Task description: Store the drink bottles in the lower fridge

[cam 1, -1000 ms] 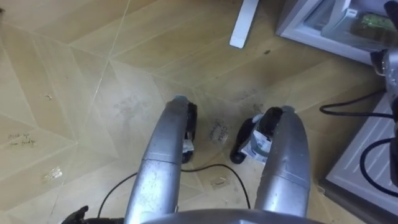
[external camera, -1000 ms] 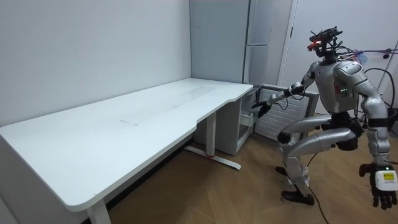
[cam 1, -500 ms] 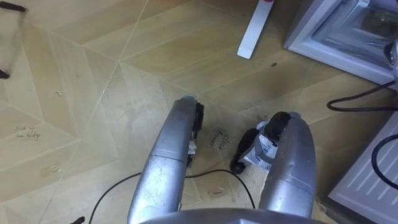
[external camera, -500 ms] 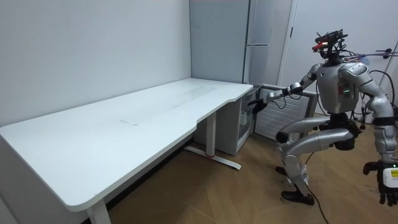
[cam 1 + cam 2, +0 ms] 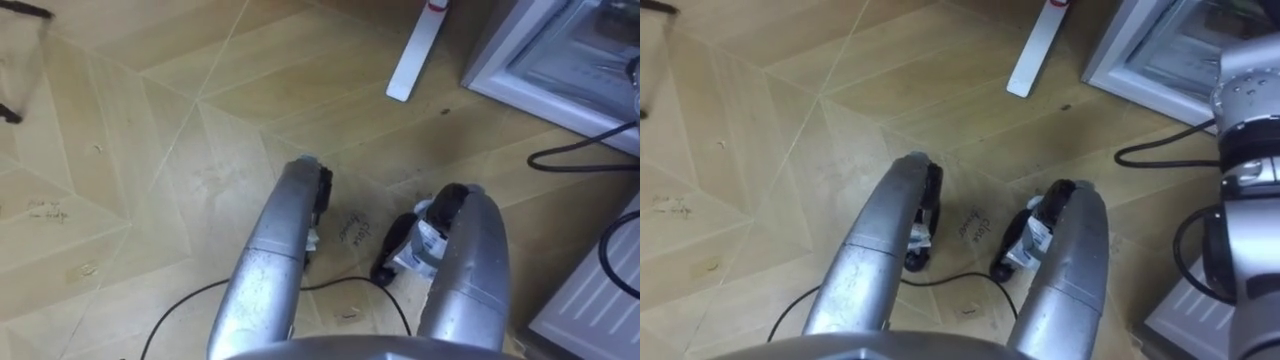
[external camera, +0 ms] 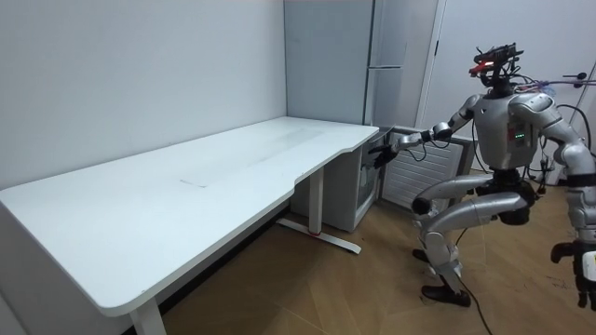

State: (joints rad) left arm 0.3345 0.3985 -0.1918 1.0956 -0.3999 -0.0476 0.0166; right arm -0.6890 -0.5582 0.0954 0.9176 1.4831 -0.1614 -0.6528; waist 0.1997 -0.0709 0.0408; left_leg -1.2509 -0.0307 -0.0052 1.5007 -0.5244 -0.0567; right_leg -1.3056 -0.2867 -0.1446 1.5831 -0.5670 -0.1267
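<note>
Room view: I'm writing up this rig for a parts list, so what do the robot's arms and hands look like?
Both arms are rounded silver-grey shells with darker joints: the right arm is built of stacked cylindrical segments with black cables looping beside it, and the left arm has the same silver finish. The right hand and the left hand are dark, nearly black.

Silver-grey shells cover torso, arms and rounded thighs; joints and feet are black. A dark bar lit red tops the head, a green light dots the chest, and the right hand (image 6: pixel 380 154) and left hand (image 6: pixel 575 255) are black.
</note>
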